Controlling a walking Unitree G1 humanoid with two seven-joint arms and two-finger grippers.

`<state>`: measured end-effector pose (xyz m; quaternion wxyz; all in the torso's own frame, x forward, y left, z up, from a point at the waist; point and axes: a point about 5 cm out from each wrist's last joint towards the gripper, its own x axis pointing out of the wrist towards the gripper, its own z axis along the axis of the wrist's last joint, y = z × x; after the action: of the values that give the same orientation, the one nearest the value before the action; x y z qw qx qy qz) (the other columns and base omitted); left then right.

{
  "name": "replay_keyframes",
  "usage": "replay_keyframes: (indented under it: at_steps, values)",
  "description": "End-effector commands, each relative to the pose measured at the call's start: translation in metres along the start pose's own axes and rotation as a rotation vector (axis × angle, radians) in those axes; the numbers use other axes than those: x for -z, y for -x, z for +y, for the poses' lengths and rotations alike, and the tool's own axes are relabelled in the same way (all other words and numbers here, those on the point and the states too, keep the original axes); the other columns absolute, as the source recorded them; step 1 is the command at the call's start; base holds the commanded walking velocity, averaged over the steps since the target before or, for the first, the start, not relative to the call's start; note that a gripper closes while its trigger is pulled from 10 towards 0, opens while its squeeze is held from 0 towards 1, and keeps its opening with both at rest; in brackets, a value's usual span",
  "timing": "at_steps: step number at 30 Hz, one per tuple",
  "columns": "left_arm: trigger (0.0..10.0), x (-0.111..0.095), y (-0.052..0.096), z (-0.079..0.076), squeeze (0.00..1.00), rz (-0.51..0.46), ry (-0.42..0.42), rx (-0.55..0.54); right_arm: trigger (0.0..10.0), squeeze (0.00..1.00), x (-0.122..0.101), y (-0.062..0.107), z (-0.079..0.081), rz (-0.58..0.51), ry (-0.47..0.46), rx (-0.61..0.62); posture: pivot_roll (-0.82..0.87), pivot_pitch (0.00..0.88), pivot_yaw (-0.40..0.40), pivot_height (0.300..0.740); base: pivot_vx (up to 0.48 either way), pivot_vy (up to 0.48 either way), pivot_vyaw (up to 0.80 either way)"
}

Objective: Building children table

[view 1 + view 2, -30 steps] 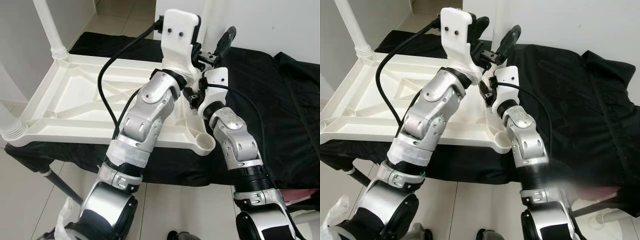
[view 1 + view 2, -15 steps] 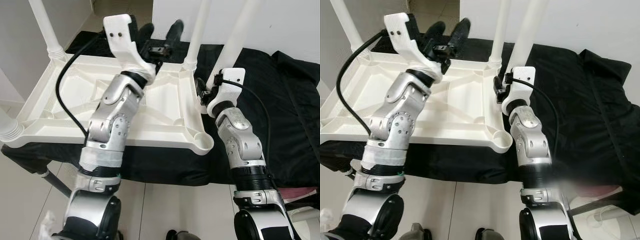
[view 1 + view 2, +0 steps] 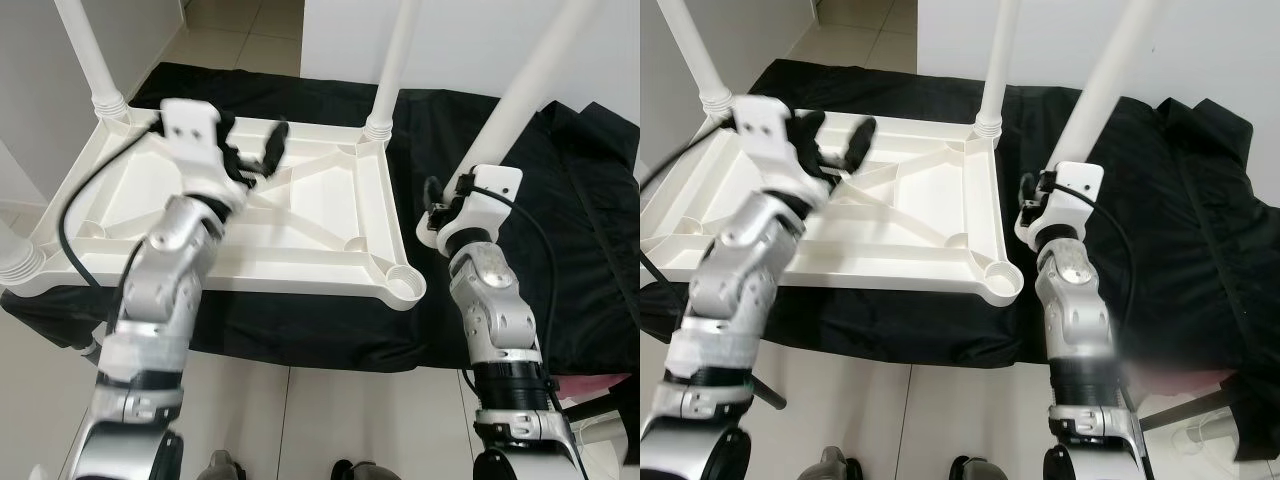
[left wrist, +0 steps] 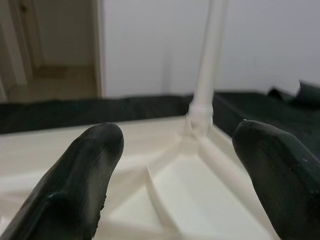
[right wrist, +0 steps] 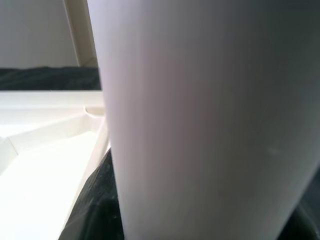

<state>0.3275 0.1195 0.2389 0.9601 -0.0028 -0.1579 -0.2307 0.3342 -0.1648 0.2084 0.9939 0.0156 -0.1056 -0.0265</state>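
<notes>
The white children's tabletop (image 3: 320, 220) lies upside down on a black cloth. Legs stand in its far left corner (image 3: 85, 50), far right corner (image 3: 395, 60) and near left corner (image 3: 15, 265). The near right socket (image 3: 405, 283) is empty. My left gripper (image 3: 252, 150) hovers open over the left half of the tabletop, nothing between its fingers (image 4: 85, 175). My right gripper (image 3: 465, 190) is off the table's right edge, shut on a fourth white leg (image 3: 530, 90) that tilts up to the right. Its fingers are hidden behind the wrist housing, and the leg (image 5: 200, 125) looms close in the right wrist view.
The black cloth (image 3: 590, 230) spreads wide to the right of the tabletop. A white wall (image 3: 470, 40) stands right behind, and tiled floor (image 3: 330, 400) runs along the near edge. A pink object (image 3: 610, 385) sits low at the right.
My left arm has swung left and down from the far right corner to over the tabletop's left half. My right gripper has drawn the held leg rightward, away from the table's edge.
</notes>
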Motion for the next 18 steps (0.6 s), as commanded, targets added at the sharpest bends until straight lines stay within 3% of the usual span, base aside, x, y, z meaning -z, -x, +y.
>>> replay_keyframes:
  at_steps: [1, 5, 9, 10, 18]
  values:
    - [10.0, -0.001, 0.001, -0.008, 0.00, -0.002, -0.037, 0.105, 10.0, 0.00, -0.002, 0.002, -0.002, -0.019, 0.004, 0.006, 0.03, 0.097, -0.078, 0.740, 0.000, 0.000, 0.00]
    - [10.0, 0.007, 0.011, -0.016, 0.00, 0.037, -0.042, 0.165, 10.0, 0.00, 0.000, 0.006, -0.003, -0.030, 0.022, 0.001, 0.03, 0.096, -0.081, 0.740, 0.000, 0.000, 0.00]
    - [10.0, 0.012, 0.022, -0.034, 0.00, 0.059, -0.066, 0.292, 10.0, 0.00, 0.000, 0.010, -0.003, -0.043, 0.026, -0.010, 0.03, 0.095, -0.086, 0.740, 0.000, 0.000, 0.00]
    - [10.0, 0.015, 0.028, -0.042, 0.00, 0.081, -0.012, 0.348, 10.0, 0.00, 0.002, 0.013, -0.001, -0.046, 0.042, -0.044, 0.04, 0.094, -0.087, 0.740, 0.000, 0.000, 0.00]
    - [10.0, 0.019, 0.034, -0.055, 0.00, 0.102, -0.023, 0.401, 10.0, 0.00, 0.015, 0.022, 0.007, -0.005, 0.065, -0.154, 0.04, 0.094, -0.085, 0.740, 0.000, 0.000, 0.00]
